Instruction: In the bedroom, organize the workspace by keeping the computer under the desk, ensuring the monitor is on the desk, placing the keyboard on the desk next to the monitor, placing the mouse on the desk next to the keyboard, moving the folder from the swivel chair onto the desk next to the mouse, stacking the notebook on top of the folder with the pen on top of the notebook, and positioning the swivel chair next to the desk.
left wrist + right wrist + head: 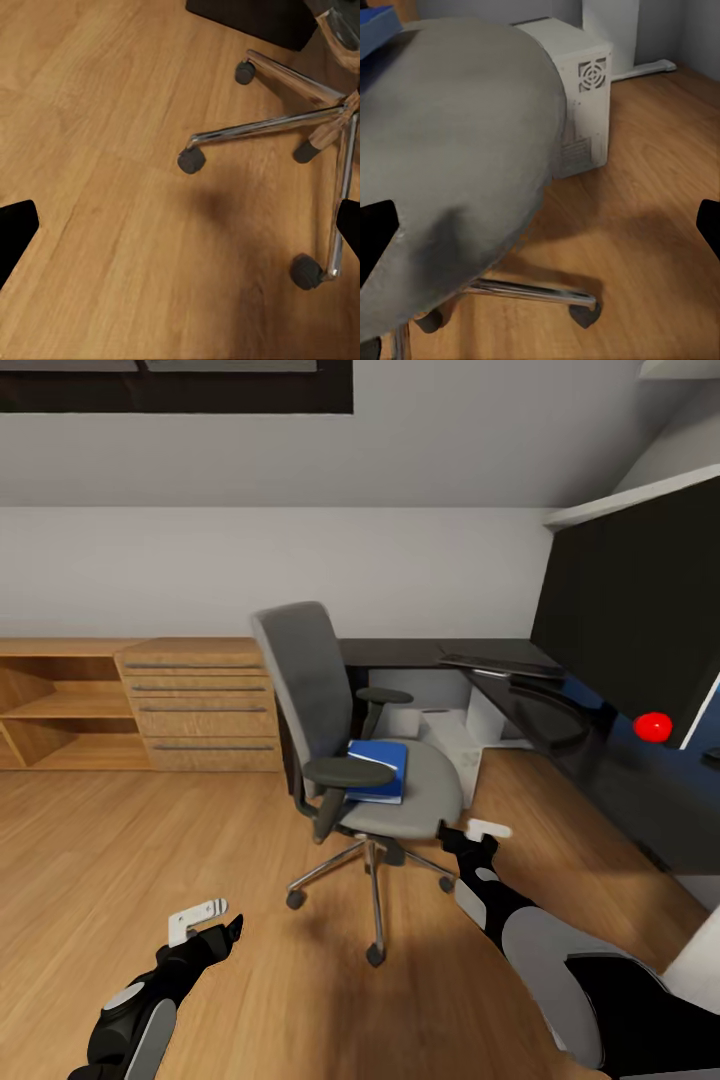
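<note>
left pincer: agape, empty, over wooden floor near chair castors | right pincer: spread wide, empty, just beside seat's front edge | 1 swivel chair out from table | 1 blue folder on seat's rear | 1 computer on floor beneath table | 1 keyboard at table's back corner | 1 monitor along table's right side

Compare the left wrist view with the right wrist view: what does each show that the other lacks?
Left wrist only: more of the castors, such as one out on open wooden floor. Right wrist only: the grey seat of the swivel chair, a corner of the blue folder on it, and the computer behind. Both share the chair's chrome base and the wooden floor.
</note>
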